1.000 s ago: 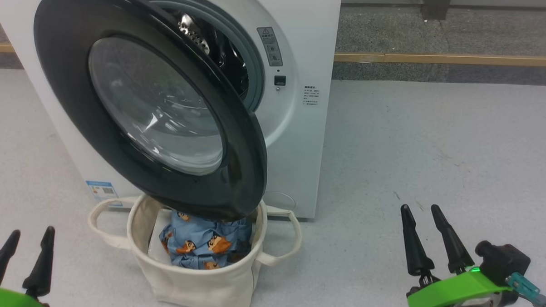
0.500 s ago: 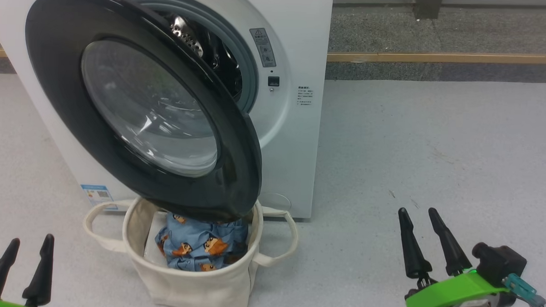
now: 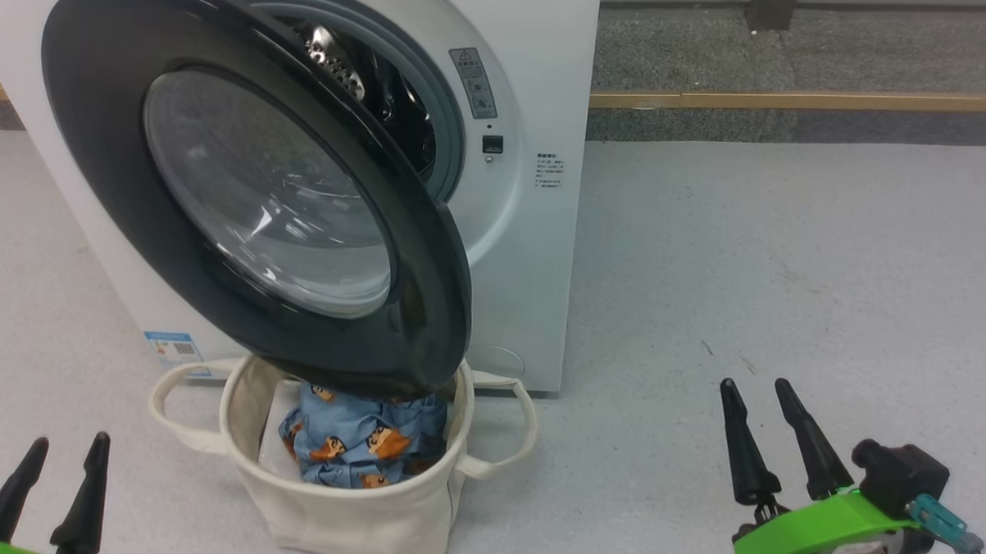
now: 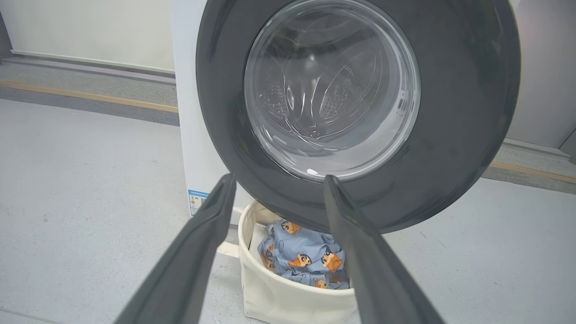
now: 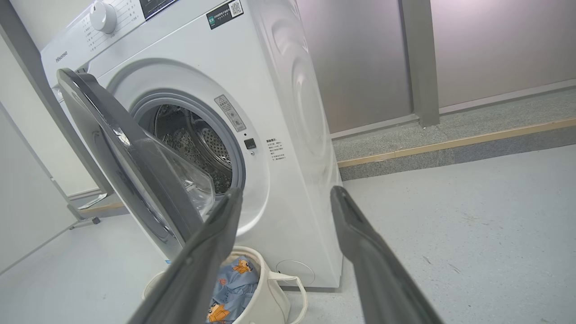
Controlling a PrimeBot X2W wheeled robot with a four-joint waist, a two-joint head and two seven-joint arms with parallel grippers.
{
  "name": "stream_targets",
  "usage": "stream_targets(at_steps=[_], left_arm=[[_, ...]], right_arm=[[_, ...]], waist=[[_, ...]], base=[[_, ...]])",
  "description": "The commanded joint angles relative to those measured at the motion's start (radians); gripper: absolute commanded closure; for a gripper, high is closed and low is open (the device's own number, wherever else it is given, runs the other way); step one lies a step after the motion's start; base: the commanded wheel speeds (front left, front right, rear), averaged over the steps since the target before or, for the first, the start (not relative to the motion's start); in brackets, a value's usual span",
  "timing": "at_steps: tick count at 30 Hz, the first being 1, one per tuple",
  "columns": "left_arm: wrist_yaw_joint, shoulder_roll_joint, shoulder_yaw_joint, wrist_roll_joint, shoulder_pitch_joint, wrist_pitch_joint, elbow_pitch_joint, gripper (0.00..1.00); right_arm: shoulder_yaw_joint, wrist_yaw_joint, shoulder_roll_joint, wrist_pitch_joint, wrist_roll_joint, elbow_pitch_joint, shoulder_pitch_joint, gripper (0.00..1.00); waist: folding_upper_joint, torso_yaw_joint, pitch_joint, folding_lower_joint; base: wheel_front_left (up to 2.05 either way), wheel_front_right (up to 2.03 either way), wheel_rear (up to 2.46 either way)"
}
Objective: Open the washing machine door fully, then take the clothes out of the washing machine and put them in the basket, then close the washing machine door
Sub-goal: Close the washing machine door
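The washing machine [image 3: 535, 254] stands on the floor [image 3: 789, 263], with a raised kerb [image 3: 794, 100] running behind it on its right. The washing machine door [image 3: 242, 186] hangs swung out before the machine's drum opening. The basket [image 3: 353, 518] sits just before the machine's foot, under the door's lower edge, and the clothes [image 3: 364, 445] lie in it. The left gripper [image 3: 71, 440] is before the machine to its left, the right gripper [image 3: 756, 385] well off to its right.

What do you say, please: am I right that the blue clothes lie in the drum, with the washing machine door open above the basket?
Not quite: the head view shows the clothes lying in the basket, not the drum. The washing machine door is indeed open above the basket.
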Motion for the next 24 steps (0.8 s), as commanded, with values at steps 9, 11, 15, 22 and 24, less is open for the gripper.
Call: stream_targets(at_steps=[9,11,15,22,24], left_arm=[[-0.01,0.029,0.046,0.026,-0.094,-0.012,-0.015,0.0],[-0.011,0.028,0.045,0.029,-0.095,-0.012,-0.013,0.0],[-0.014,0.025,0.037,0.039,-0.101,-0.012,-0.009,0.0],[-0.017,0.01,0.026,0.049,-0.112,-0.012,-0.009,0.0],[-0.017,0.003,0.019,0.055,-0.117,-0.012,-0.01,0.0]], right_arm=[[0.026,0.0,-0.007,-0.012,-0.002,-0.022,-0.053,0.0],[0.027,0.0,-0.008,-0.012,0.0,-0.022,-0.054,0.0],[0.026,0.0,-0.011,-0.012,0.007,-0.026,-0.057,1.0],[0.035,0.0,-0.007,-0.012,0.009,-0.039,-0.085,1.0],[0.044,0.0,-0.01,-0.012,0.022,-0.048,-0.099,1.0]], waist=[[0.0,0.001,0.006,0.0],[0.0,0.002,0.007,0.0],[0.0,0.005,0.012,0.0],[0.0,0.019,0.022,0.0],[0.0,0.031,0.022,0.0]], base=[[0.0,0.0,0.0],[0.0,0.0,0.0],[0.0,0.0,0.0],[0.0,0.0,0.0],[0.0,0.0,0.0]])
